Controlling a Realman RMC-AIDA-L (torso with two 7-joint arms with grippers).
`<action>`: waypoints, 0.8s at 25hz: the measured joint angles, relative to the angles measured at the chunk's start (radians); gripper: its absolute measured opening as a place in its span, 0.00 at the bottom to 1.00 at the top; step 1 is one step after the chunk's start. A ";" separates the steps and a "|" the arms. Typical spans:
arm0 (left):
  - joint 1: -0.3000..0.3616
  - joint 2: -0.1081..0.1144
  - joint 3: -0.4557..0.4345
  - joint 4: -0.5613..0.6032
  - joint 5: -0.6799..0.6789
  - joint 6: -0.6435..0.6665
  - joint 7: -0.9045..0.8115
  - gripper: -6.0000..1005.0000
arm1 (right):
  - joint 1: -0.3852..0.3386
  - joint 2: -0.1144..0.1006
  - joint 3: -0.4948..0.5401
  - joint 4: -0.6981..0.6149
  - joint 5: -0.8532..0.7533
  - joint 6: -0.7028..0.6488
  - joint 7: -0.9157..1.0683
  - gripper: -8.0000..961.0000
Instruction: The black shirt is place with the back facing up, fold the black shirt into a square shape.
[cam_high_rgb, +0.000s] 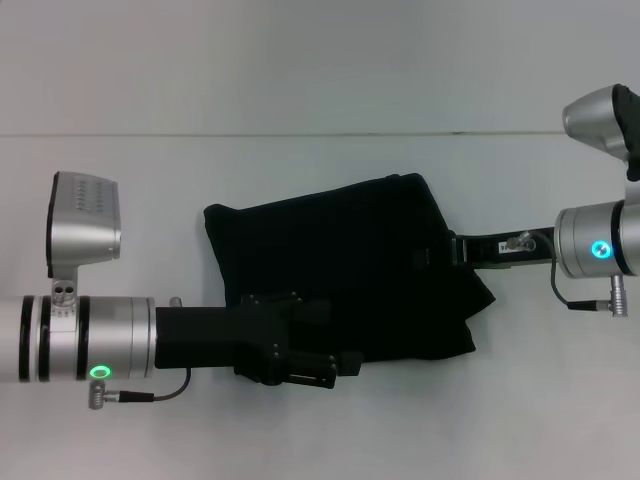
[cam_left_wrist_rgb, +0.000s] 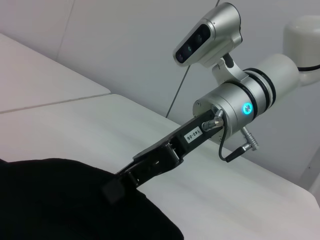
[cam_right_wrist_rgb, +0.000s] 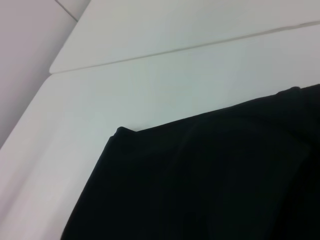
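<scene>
My two tools both meet the one black shirt (cam_high_rgb: 340, 270): my left tool (cam_high_rgb: 330, 365) reaches in low over the near edge of the cloth, and it is released, though its black body blends into the fabric, while my right tool (cam_high_rgb: 440, 252) comes in from the opposite side with its tip at the shirt's right edge, where the left wrist view shows a small fold of cloth (cam_left_wrist_rgb: 112, 190) at its tip, though I cannot tell if it is truly clenched on it. The shirt lies as one folded, roughly four-sided dark mass in the middle of the white worktop (cam_high_rgb: 320, 170), its right side rumpled and bunched near my right tool, its far-left corner (cam_right_wrist_rgb: 120, 131) lying flat and sharp.
</scene>
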 joint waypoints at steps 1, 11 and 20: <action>0.000 0.000 0.000 0.000 0.000 0.000 0.000 0.95 | 0.001 0.000 -0.001 0.001 -0.002 0.005 0.000 0.30; 0.000 0.000 0.000 0.000 0.000 0.000 -0.002 0.95 | 0.002 0.002 -0.003 0.003 -0.003 0.027 -0.012 0.06; 0.000 0.001 -0.002 0.000 0.000 0.000 -0.007 0.95 | 0.006 -0.006 0.007 -0.069 0.036 -0.012 -0.029 0.06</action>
